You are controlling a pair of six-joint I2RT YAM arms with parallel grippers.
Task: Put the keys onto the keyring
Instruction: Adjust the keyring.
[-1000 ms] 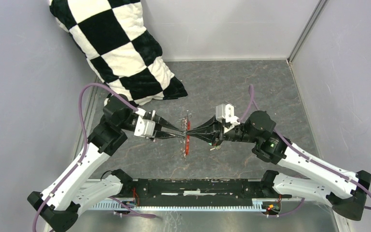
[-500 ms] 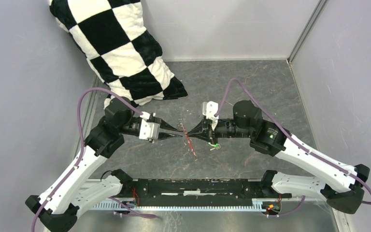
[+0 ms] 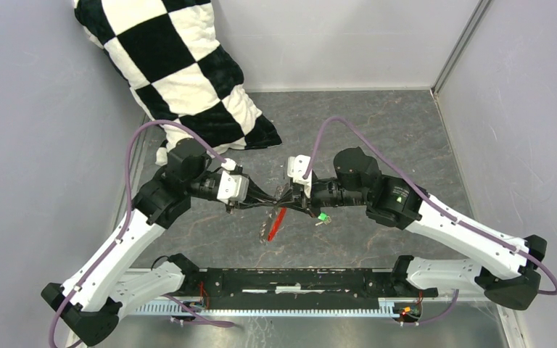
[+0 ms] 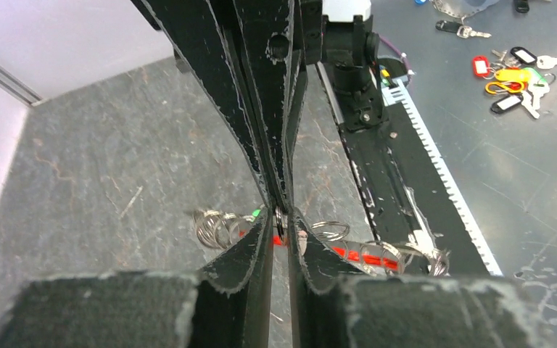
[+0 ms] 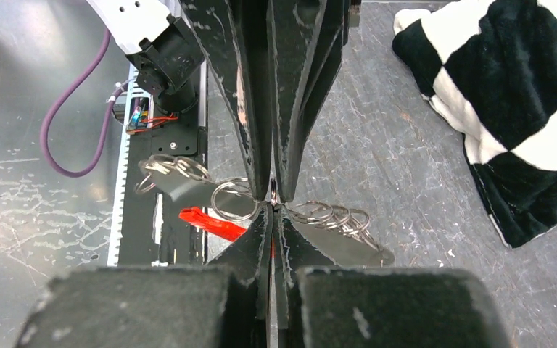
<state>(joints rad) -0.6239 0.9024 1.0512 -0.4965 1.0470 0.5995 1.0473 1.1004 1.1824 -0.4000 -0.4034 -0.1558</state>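
Observation:
The keyring is held up above the table between both grippers, which meet tip to tip. Its thin silvery rings [image 5: 331, 215] fan out either side of the tips, and its red tag [image 3: 278, 220] hangs slanting down to the front left; the tag also shows in the right wrist view [image 5: 207, 223] and the left wrist view [image 4: 349, 253]. My left gripper [image 3: 271, 201] [image 4: 279, 220] is closing on one ring. My right gripper [image 3: 285, 200] [image 5: 272, 205] is shut on the ring from the opposite side. The green-headed key [image 3: 322, 216] lies on the table below the right gripper.
A black-and-white checkered pillow [image 3: 181, 72] leans in the back left corner. The black base rail [image 3: 290, 279] runs along the near edge. Grey walls close in left, back and right. A pile of tagged keys [image 4: 518, 65] lies beyond the rail.
Both arms have shifted and their wrists have turned while only the right gripper kept pinching the ring. The red tag swung from hanging straight down to slanting front-left. The green key stayed put.

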